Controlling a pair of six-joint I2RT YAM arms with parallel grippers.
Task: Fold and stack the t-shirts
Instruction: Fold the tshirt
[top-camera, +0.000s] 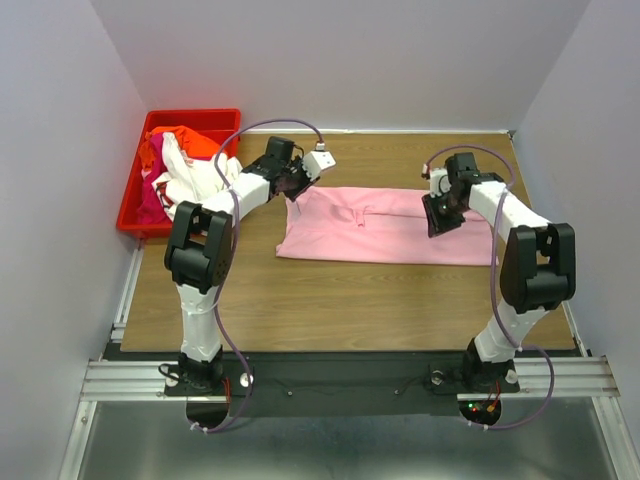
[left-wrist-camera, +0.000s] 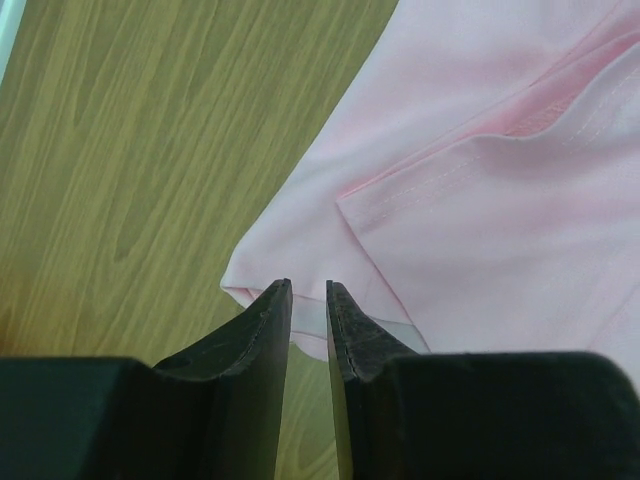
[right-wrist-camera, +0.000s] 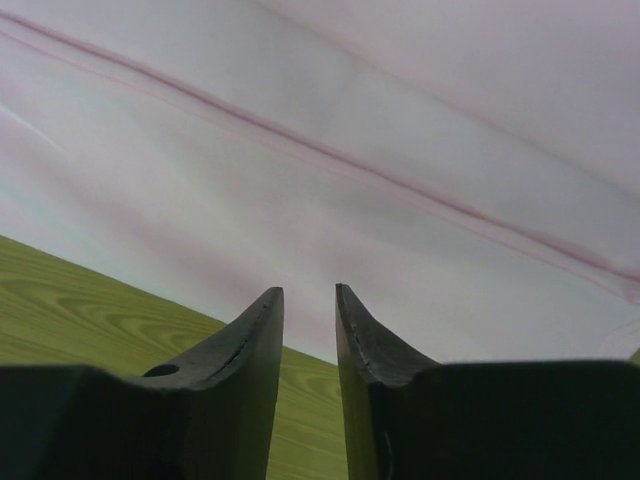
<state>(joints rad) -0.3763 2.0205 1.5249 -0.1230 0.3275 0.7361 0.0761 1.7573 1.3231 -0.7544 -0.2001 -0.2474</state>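
Pink t-shirt (top-camera: 385, 230) folded into a long strip on table (top-camera: 330, 300); left gripper (left-wrist-camera: 308, 288) at its corner, right gripper (right-wrist-camera: 310, 290) above its edge, both jaws slightly parted, empty.

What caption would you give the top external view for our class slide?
A light pink t-shirt lies partly folded on the table; a red bin holds more shirts.

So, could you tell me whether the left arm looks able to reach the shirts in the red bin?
Probably yes: the bin sits just left of the left arm, open-topped, with nothing between them.
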